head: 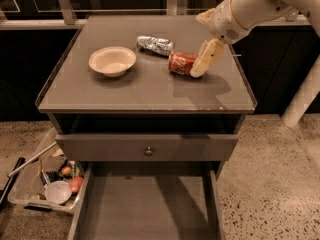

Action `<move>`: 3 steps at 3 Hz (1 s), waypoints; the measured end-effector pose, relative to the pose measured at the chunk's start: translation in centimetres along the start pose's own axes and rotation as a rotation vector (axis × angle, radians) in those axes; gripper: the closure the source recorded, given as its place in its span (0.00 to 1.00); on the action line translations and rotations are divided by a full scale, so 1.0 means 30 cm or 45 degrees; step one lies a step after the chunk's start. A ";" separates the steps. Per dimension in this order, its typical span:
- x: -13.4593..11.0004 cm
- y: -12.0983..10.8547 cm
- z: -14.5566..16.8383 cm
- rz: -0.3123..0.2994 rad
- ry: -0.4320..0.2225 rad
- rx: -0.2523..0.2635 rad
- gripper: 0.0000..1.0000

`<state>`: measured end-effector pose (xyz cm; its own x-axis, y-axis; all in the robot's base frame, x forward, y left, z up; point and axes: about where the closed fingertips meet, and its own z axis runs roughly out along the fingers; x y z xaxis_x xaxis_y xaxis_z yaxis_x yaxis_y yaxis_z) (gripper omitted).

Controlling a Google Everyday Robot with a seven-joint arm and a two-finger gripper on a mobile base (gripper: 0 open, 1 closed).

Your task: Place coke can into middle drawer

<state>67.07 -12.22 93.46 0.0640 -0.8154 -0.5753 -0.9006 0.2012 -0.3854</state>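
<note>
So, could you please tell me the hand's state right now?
Hand: beside the coke can; open.

Dim, warm light from above: the cabinet top [145, 91] shows a dull sheen, while the recess under it and the background go near black. The gripper [198, 70], at the right end of the coke can [180, 63], throws a soft shadow forward and right on the top, and the bowl [112, 60] shadows likewise. The middle drawer [145, 209] floor is streaked with broad shadow; the pale arm [250, 6] reads brightest.
</note>
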 end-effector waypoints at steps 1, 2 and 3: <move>0.023 -0.025 0.071 0.039 -0.038 -0.025 0.00; 0.049 -0.030 0.136 0.072 -0.057 -0.054 0.00; 0.069 -0.027 0.196 0.097 -0.065 -0.094 0.00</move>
<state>70.46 -10.87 88.33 0.0146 -0.7704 -0.6374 -0.9327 0.2193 -0.2864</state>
